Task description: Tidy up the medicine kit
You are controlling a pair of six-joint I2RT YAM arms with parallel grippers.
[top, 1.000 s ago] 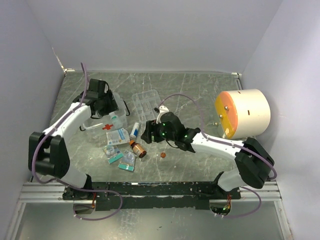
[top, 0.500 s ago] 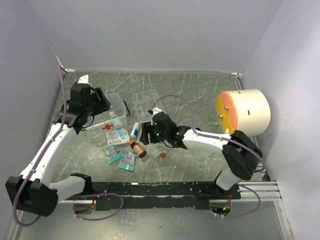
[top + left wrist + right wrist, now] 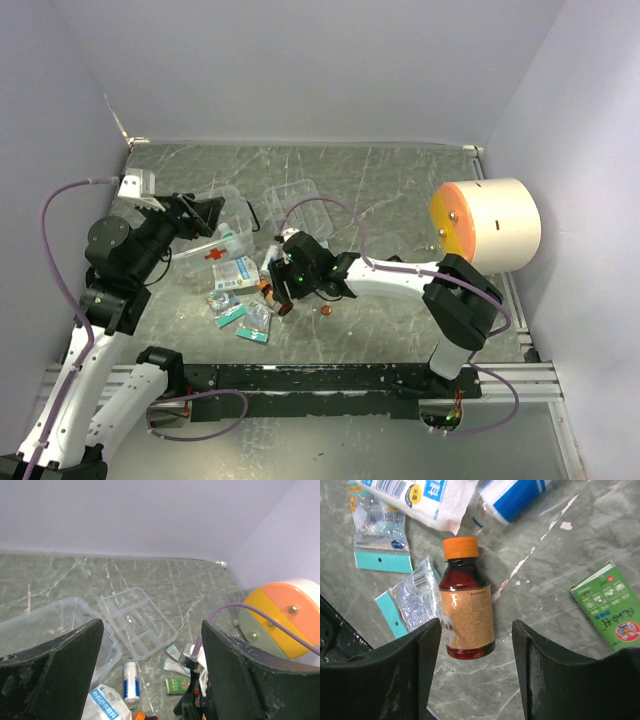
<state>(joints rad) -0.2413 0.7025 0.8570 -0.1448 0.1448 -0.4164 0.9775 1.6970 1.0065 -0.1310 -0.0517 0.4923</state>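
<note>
The medicine kit's clear box [image 3: 222, 222] with a red cross mark stands open at the back left, and also shows in the left wrist view [image 3: 45, 625]. Its clear divided tray [image 3: 295, 205] lies to its right [image 3: 137, 622]. My left gripper [image 3: 205, 212] is open and empty, raised beside the box [image 3: 152, 680]. My right gripper [image 3: 278, 285] is open just above a brown bottle with an orange cap [image 3: 467, 615]. In the right wrist view [image 3: 476, 675] the bottle's base lies between the fingers, untouched.
Loose on the table: a white and blue bottle [image 3: 268, 262], a white pouch [image 3: 236, 272], teal sachets [image 3: 228, 312], a green packet [image 3: 610, 605], small tubes [image 3: 175, 652] and a small brown ball [image 3: 325, 311]. A big cream cylinder with an orange face [image 3: 490, 225] stands at the right.
My left arm has drawn back from the box toward the near left and risen. My right gripper has moved left and now hangs over the brown bottle.
</note>
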